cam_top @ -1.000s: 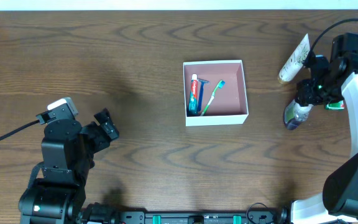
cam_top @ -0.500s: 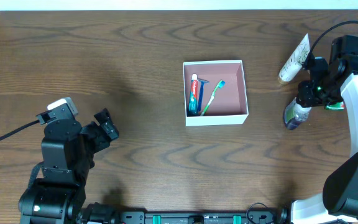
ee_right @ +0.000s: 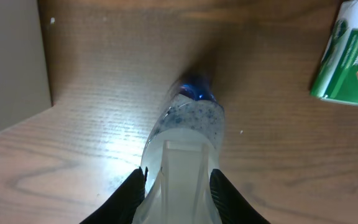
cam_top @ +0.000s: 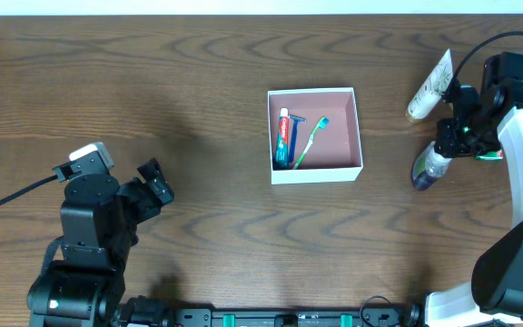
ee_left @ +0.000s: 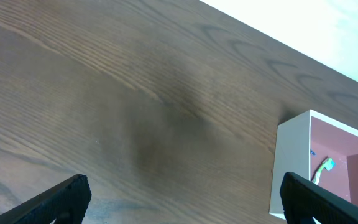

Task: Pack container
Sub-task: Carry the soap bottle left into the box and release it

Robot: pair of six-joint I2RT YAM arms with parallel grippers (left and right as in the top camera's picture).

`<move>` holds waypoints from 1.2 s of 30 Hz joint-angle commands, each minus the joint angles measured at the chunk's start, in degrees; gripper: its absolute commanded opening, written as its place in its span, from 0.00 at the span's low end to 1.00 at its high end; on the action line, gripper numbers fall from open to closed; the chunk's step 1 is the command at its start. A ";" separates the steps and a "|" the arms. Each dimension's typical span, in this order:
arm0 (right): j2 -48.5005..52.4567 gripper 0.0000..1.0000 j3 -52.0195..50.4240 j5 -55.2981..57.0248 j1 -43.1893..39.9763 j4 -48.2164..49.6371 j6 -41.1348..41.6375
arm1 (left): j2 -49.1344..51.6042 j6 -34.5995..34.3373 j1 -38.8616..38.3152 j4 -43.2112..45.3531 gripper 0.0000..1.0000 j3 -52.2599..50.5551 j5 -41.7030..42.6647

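Note:
The container [cam_top: 316,173], a shallow white-walled box with a pink inside, sits mid-table and holds a toothpaste tube [cam_top: 284,136], a blue razor [cam_top: 297,127] and a green toothbrush [cam_top: 311,138]. Its white wall also shows in the left wrist view [ee_left: 291,163] and in the right wrist view [ee_right: 11,62]. A clear bottle [cam_top: 428,168] with a blue end lies to the container's right. My right gripper [cam_top: 448,143] is shut on this bottle [ee_right: 188,124], with a black finger pressed against each side [ee_right: 178,186]. My left gripper [cam_top: 152,186] stands open over bare wood [ee_left: 182,199], far left of the container.
A white tube [cam_top: 430,86] lies at the far right, above the bottle. A small green packet [ee_right: 350,56] lies just right of the bottle, mostly hidden under my right arm in the overhead view. Dark wood table [cam_top: 198,91] all round.
The right gripper's jaws have closed in onto the clear bottle, and the bottle has shifted slightly. The left arm has not moved.

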 commanded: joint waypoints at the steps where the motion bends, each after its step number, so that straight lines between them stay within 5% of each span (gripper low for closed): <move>1: -0.26 0.26 4.85 -2.89 -0.24 -2.27 1.33 | 0.02 -0.50 0.20 0.04 0.98 0.07 -0.28; 18: -0.28 0.27 21.03 -11.50 7.19 -15.63 2.62 | 0.02 -0.50 0.20 0.02 0.98 0.07 -0.26; 36: -0.26 0.32 27.39 -11.87 21.20 -6.62 10.34 | 0.02 -0.50 0.20 0.04 0.98 0.07 -0.28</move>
